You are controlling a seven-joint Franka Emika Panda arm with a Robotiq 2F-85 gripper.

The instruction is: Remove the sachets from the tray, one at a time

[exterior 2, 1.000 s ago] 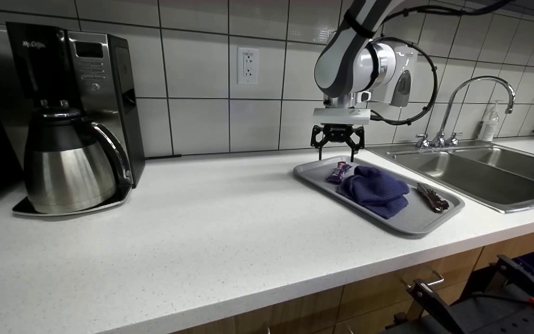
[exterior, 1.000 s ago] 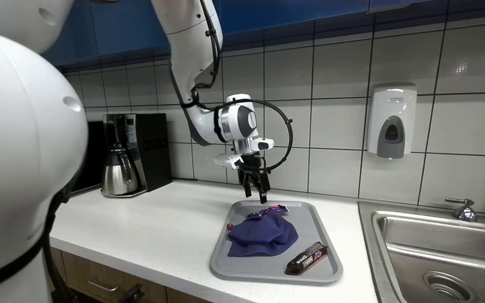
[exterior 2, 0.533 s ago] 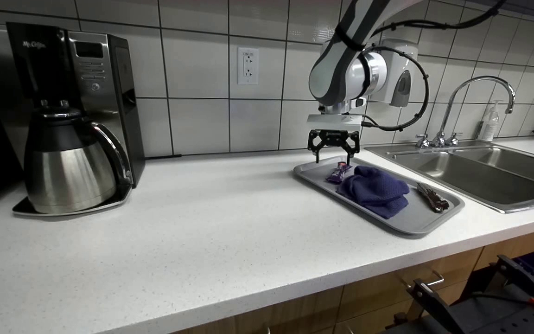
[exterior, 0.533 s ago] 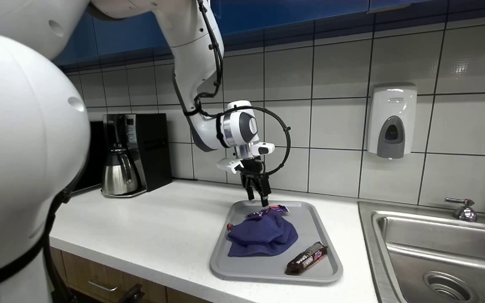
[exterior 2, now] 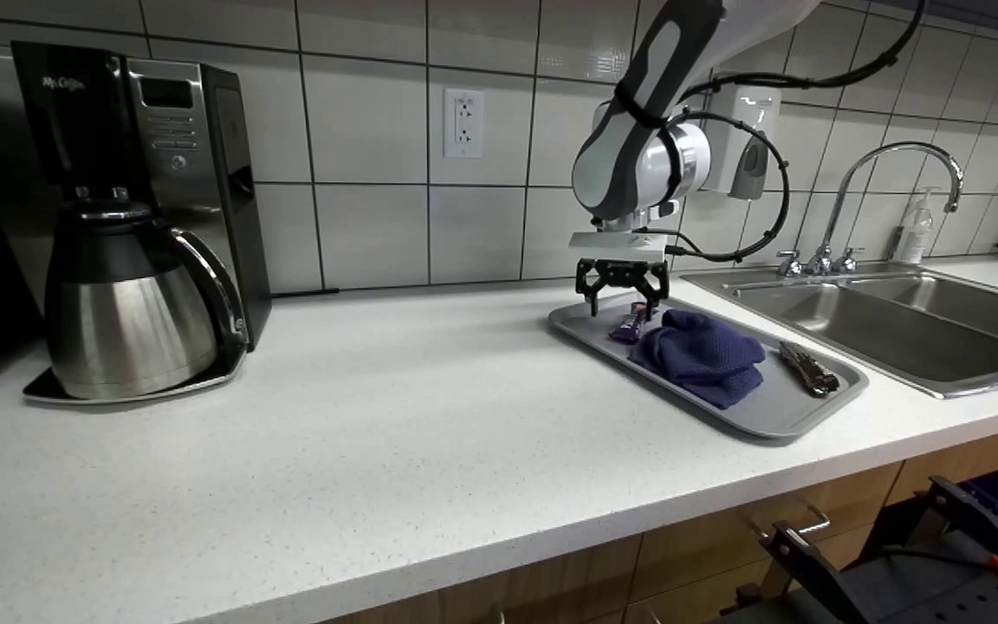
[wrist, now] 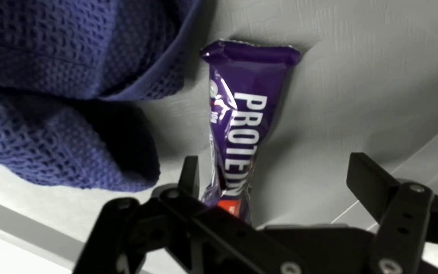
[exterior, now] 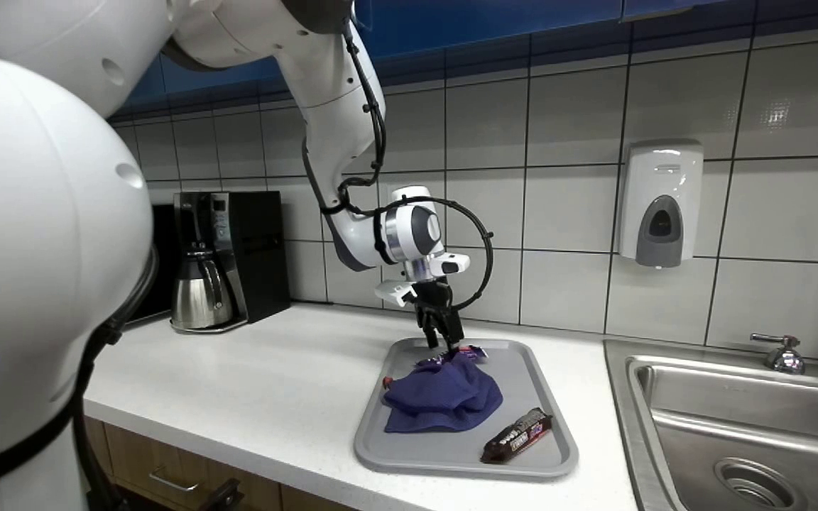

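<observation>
A purple sachet (wrist: 242,110) marked PROTEIN lies at the back of the grey tray (exterior: 530,390). It also shows in both exterior views (exterior: 478,353) (exterior 2: 627,328). A dark brown sachet (exterior: 517,436) lies at the tray's front right corner; it shows in an exterior view (exterior 2: 809,371) too. A small red tip (exterior: 387,382) sticks out at the cloth's left edge; the rest is hidden. My gripper (wrist: 274,165) is open and empty, just above the purple sachet. In the wrist view the sachet's lower end lies nearer the left finger, partly hidden by the gripper.
A crumpled blue cloth (exterior: 444,397) lies mid-tray, close beside the purple sachet. The tiled wall (exterior: 487,284) stands right behind the tray. A sink (exterior: 622,411) is at the right. A coffee maker (exterior 2: 131,260) stands at the left on the white counter (exterior 2: 334,433).
My gripper has moved down, closer to the purple sachet, with a small sideways shift. Its fingers stay open. The tray, cloth and sachets have not moved.
</observation>
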